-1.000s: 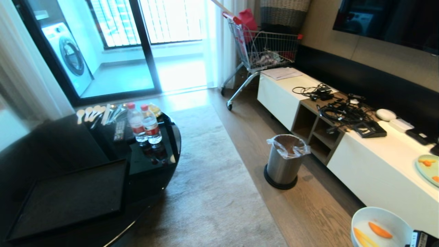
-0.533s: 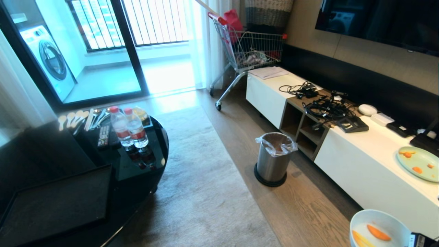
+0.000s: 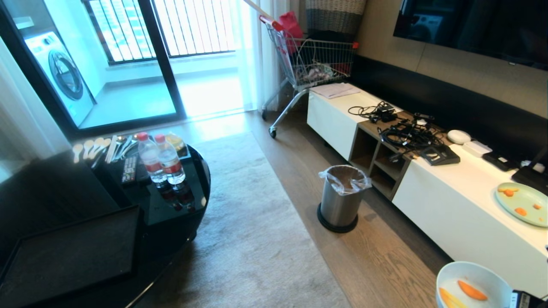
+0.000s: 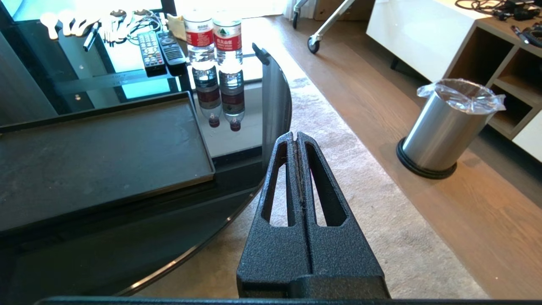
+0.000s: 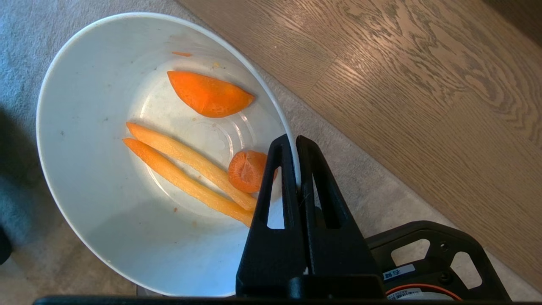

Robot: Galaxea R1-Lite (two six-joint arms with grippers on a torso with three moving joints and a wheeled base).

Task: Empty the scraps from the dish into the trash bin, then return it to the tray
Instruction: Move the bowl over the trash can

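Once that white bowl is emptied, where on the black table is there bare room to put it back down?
The tray lies bare across its whole surface. Past its far rim it is crowded: two water bottles, remotes and a row of spoons fill the table there.

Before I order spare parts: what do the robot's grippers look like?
Both the left gripper and the right gripper are matte black with a rough, grainy finish: two narrow tapering fingers, each with a long slot cut through. Behind the right one sits a black bracket with a small label.

Scraps (image 5: 199,156) in dish (image 5: 84,127); trash bin (image 3: 341,197) right of tray (image 3: 68,252).
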